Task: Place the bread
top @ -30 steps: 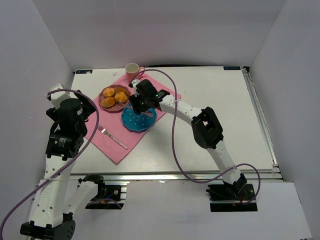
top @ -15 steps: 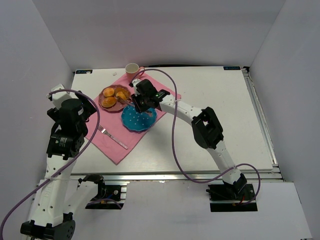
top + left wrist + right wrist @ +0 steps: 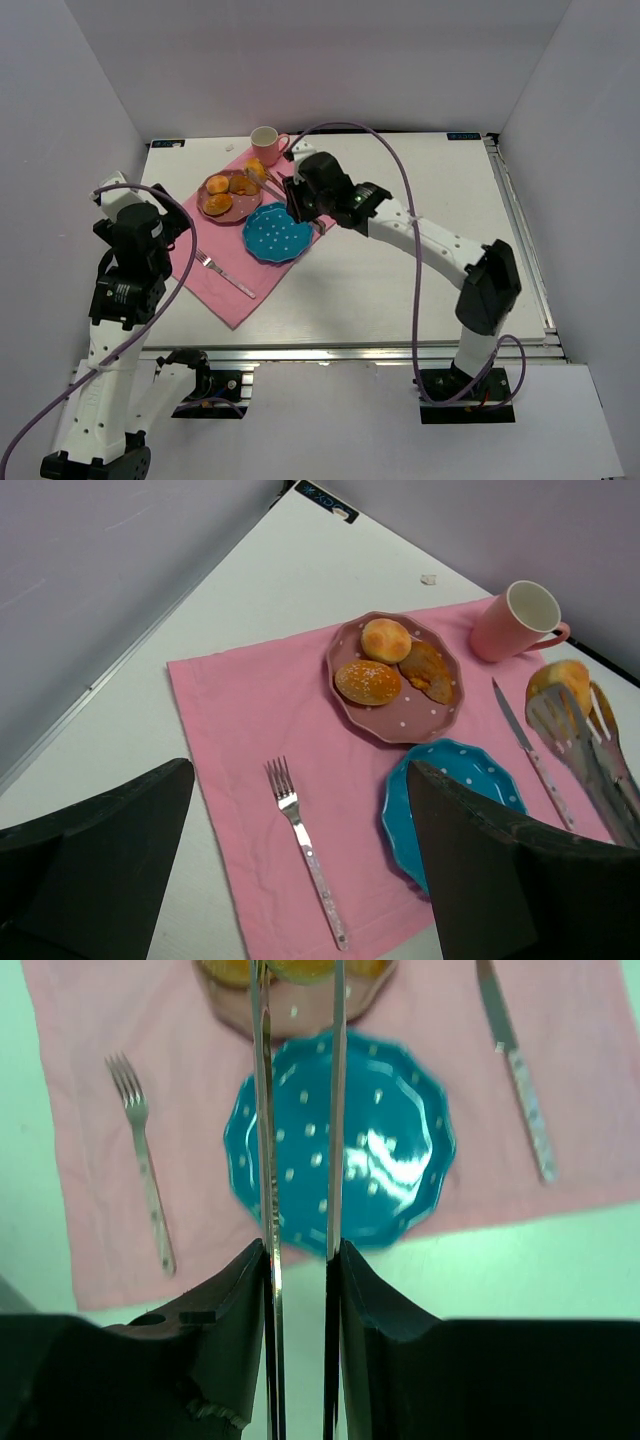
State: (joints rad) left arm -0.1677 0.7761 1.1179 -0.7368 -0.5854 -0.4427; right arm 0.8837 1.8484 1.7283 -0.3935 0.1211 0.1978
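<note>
While the metal tongs in my right jaws are clamped on the bread (image 3: 558,676), it hangs clear of the counter (image 3: 420,290) toward the far left corner. It sits right at the tips of those long, thin tongs, pinched from both sides, its golden top showing above them in the left wrist view. From my own right wrist camera I see only its lower edge between the tips at the very top of the picture. Seen from above, the roll is between the pink cup (image 3: 520,620) and the pink plate (image 3: 442,716); I cannot tell what lies straight beneath it.

All this is over a pink mat (image 3: 240,720) spread aslant near the counter's far left corner. The pink plate lies on the mat with three other pieces of bread on it: a round roll (image 3: 385,640), a seeded one (image 3: 367,682) and a darker one (image 3: 425,672). A blue dotted plate (image 3: 400,1130) lies just beside the pink plate, on the side toward the near edge, and my right jaws reach out above it. A knife (image 3: 520,735) lies on the mat to the right of both plates, and a fork (image 3: 300,840) to their left.

My left jaws stand wide apart, holding nothing, back near the counter's left edge and well apart from the bread.
</note>
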